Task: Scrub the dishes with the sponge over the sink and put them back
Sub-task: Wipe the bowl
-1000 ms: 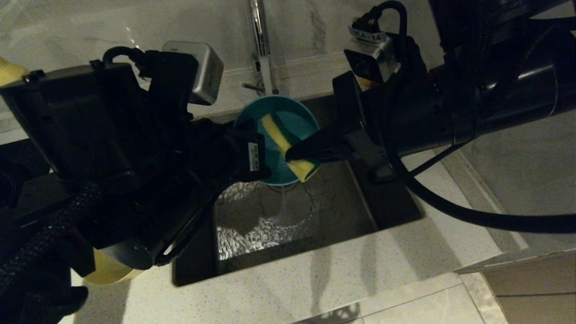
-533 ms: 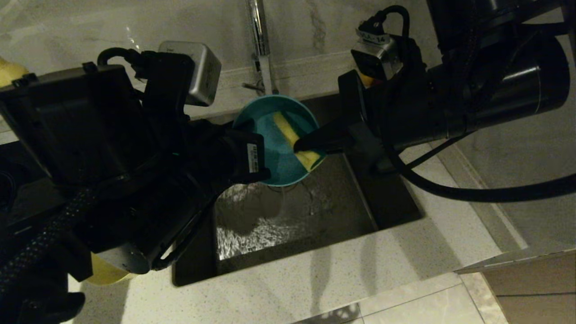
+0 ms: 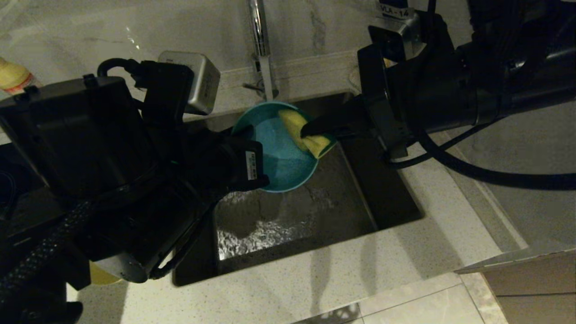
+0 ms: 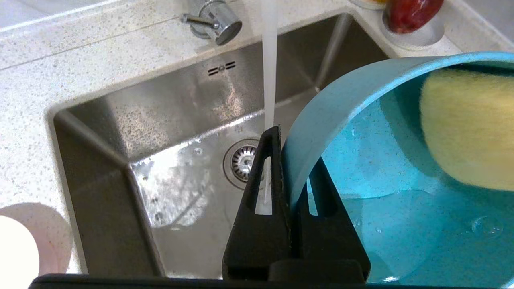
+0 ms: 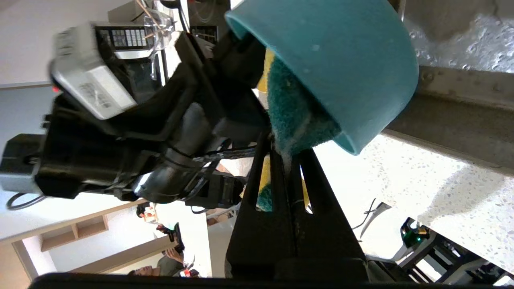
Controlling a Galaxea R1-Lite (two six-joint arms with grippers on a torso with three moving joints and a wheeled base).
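Scrubbing in progress over the sink (image 3: 396, 198): left claw (image 4: 295, 188) clamped on the near rim of the blue bowl (image 3: 281, 155), holding it tilted, mouth facing up, tap water (image 4: 269, 68) running just beside it. Right claw (image 3: 310, 131) closed on the sponge (image 3: 308, 135), reaching in from the right. Sponge lies at the bowl's far-right rim, long axis running across the rim, partly inside, partly sticking out; green scouring face seems to meet the wall. Next stroke likely needs the sponge drawn inward toward the bowl's centre, toward the left claw.
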